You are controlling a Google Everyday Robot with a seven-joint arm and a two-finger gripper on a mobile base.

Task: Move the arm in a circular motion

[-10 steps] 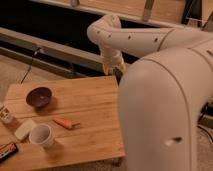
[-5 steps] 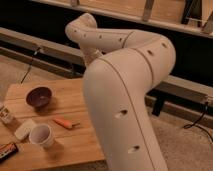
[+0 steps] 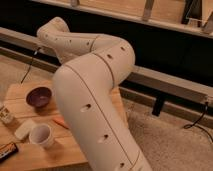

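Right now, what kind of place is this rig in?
Probably an indoor lab or test space: a wooden table with a purple bowl and white cup, a cable on the floor. The arm fills the view; its gripper is hidden.

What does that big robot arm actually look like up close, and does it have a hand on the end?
The arm is glossy cream-white, built of thick tubular segments with rounded joints and small dark holes dotted along the shell. No cables or markings show on it. The gripper is out of sight in this view, so its look cannot be described.

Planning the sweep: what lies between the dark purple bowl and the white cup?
Camera view: only bare wooden table between purple bowl and white cup. Gripper not visible on the cream-white arm.
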